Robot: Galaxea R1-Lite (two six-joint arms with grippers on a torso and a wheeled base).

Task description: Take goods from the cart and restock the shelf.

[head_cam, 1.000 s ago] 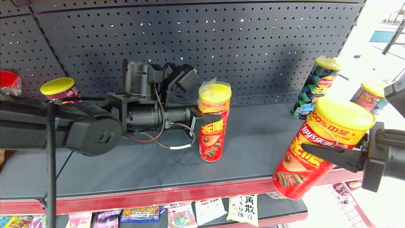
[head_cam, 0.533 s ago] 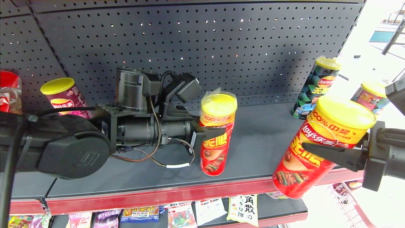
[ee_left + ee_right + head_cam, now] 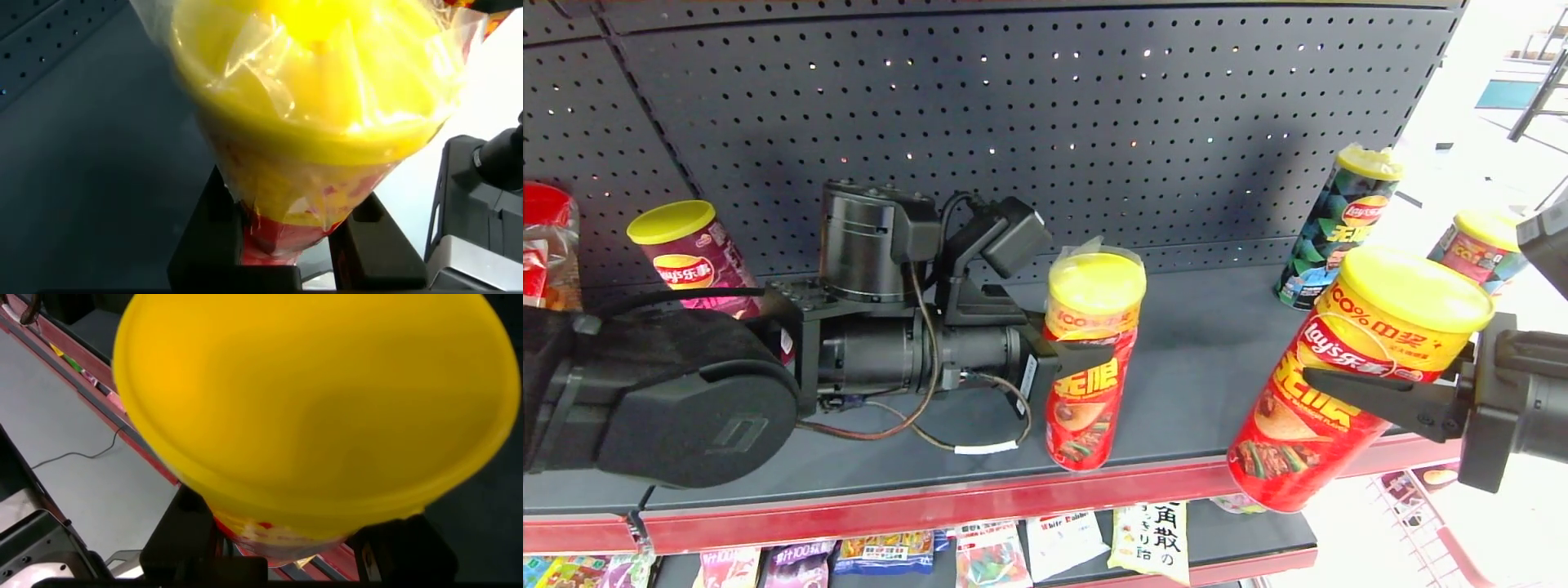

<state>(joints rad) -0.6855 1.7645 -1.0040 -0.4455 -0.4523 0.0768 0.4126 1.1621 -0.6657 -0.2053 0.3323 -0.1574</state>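
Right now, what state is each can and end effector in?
left end effector: shut on left red can.
left red can: held nearly upright, lidded, near the shelf front edge.
right end effector: shut on right red can.
right red can: held tilted, lidded, before the shelf.
purple can: upright on shelf, lidded.
dark can: upright on shelf, lidded.
teal can: upright, lidded.
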